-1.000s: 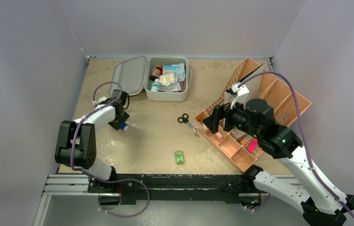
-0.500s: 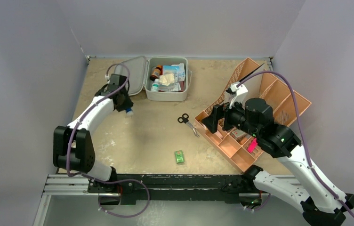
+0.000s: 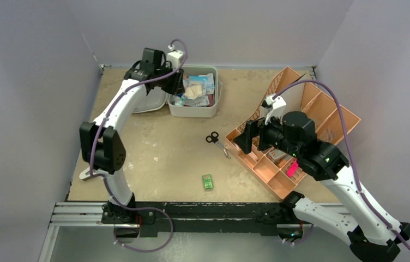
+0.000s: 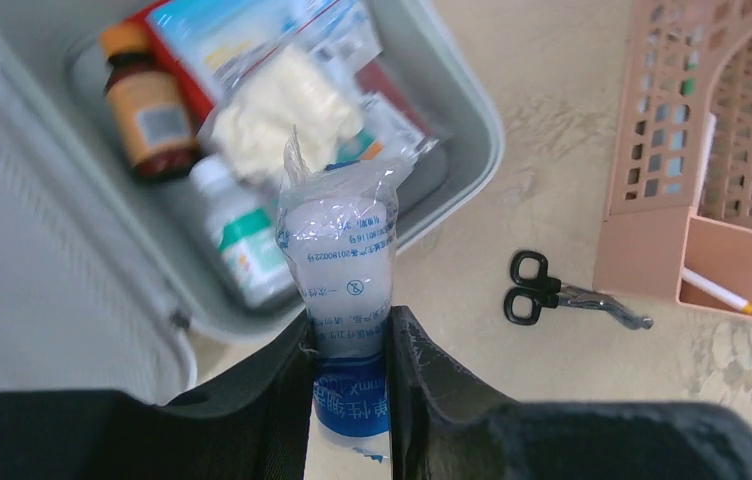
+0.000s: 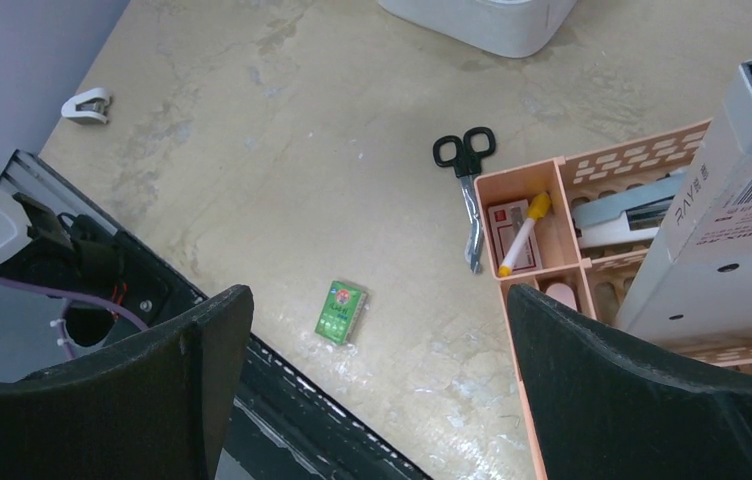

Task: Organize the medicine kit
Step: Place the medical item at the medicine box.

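Left wrist view: the left hand (image 4: 350, 350) pinches a plastic-wrapped roll (image 4: 337, 260) by its lower, blue-printed end. The crimped top of the film points toward the open medicine kit (image 4: 472, 110).

The kit sits at the far side of the counter (image 3: 159, 153), left of centre, with its lid (image 4: 42, 250) laid flat open beside the tub. Inside are a brown bottle (image 4: 147, 120), a white bottle (image 4: 247, 250) and a bag of gauze (image 4: 282, 110), packed close together with little bare floor showing.

The right hand (image 5: 377, 295) is spread wide and holds nothing. It hangs over the counter by the orange tray (image 4: 712, 150), with the scissors (image 4: 552, 295) and a green packet (image 5: 341, 311) lying below it.

The kit looks like a thin, stiff plastic shell, light even when filled, with smooth rounded walls that a hand would likely slip on. It could also skate across the counter if pushed from one side. The best hold is probably across the rim of a wall, one finger inside and one outside. To close it, the free edge of the lid away from the hinge seems the place to lift.

The roll appears soft and very light, and its film looks slick. A pinch across the firm body should hold better than one on the loose crimp.
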Controlling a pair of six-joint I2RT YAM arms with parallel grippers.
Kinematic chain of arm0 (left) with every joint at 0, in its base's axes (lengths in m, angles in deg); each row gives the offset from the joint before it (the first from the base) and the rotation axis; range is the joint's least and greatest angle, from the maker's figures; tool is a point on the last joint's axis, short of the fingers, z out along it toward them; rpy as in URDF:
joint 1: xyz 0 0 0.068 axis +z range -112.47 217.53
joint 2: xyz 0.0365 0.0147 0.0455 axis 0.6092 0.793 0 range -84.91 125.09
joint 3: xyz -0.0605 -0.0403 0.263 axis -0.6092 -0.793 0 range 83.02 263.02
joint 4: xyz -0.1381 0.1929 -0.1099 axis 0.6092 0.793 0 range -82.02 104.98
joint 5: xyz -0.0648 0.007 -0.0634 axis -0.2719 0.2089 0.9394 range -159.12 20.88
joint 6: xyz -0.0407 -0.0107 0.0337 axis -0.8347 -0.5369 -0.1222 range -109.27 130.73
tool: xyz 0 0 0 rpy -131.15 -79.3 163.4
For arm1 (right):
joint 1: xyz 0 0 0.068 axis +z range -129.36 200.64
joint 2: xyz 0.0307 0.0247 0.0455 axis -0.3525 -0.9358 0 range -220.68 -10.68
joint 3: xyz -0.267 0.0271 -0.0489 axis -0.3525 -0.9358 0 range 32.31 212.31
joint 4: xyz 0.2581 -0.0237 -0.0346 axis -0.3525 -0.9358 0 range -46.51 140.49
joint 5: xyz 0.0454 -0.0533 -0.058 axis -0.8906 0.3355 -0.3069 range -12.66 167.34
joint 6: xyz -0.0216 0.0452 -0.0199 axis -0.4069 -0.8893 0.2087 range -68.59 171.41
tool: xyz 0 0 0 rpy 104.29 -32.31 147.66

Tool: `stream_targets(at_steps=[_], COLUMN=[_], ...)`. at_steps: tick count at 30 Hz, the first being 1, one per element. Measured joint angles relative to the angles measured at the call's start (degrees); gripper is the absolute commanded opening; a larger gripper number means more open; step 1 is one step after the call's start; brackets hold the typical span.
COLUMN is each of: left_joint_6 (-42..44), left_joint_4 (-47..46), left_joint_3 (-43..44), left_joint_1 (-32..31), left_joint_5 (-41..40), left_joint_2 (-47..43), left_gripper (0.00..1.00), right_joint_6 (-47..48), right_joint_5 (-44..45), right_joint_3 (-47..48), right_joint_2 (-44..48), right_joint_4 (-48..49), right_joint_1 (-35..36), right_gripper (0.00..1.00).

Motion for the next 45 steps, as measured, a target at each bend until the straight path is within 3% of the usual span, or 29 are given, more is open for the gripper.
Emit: stream_targets(at_steps=[7, 18, 26, 38, 45], left_joint_6=[13.22, 32.5, 41.31, 44.11, 34.58], left_joint_4=[0.83, -7.76, -6.01, 0.9, -6.82], left_joint_3=[10.45, 5.86, 9.44, 13.33, 12.5], left_joint_1=[-2.23, -2.78, -3.37, -4.74, -4.74], left_joint_5=[12.04, 22.88, 27.56, 27.85, 28.35], left_joint_2=[11.93, 15.58, 19.85, 24.7, 24.65], left_gripper=[0.27, 0.32, 0.41, 0.41, 0.37], right_joint_6=[-0.02, -0.04, -0.07, -0.11, -0.28], right_joint_5=[0.52, 1.53, 1.9, 1.92, 1.97], right_joint_3=[2.58, 3.02, 3.02, 3.02, 3.02], right_joint_2=[0.15, -0.61, -0.76, -1.55, -1.44], right_joint_4=[-0.87, -1.97, -1.97, -1.95, -1.97], right_joint_1=[0.0, 0.0, 0.0, 0.0, 0.0], right_gripper=[0.99, 0.99, 0.99, 0.99, 0.99])
